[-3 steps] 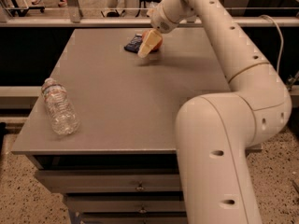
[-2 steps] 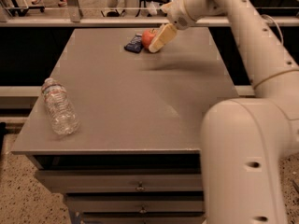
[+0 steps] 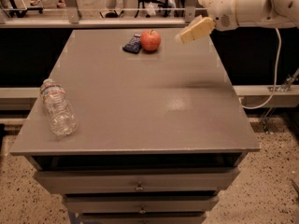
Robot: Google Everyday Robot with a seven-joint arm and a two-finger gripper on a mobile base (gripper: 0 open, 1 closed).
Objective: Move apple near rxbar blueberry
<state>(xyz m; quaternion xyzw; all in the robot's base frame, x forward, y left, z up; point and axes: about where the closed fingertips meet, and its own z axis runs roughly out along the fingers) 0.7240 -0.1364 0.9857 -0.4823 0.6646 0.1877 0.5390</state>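
The round red-orange apple is set just beside the flat navy-blue wrapped bar on the grey table. The cream gripper, fully open, is held apart at the right. It is best drawn off without the apple being nudged.

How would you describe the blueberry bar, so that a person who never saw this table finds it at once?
Go to the far edge of the grey table, where a red apple stands. The rxbar blueberry lies close at the apple's left. It is the only flat, dark blue thing; the clear bottle lies at the near left, and the gripper hovers right of the apple.
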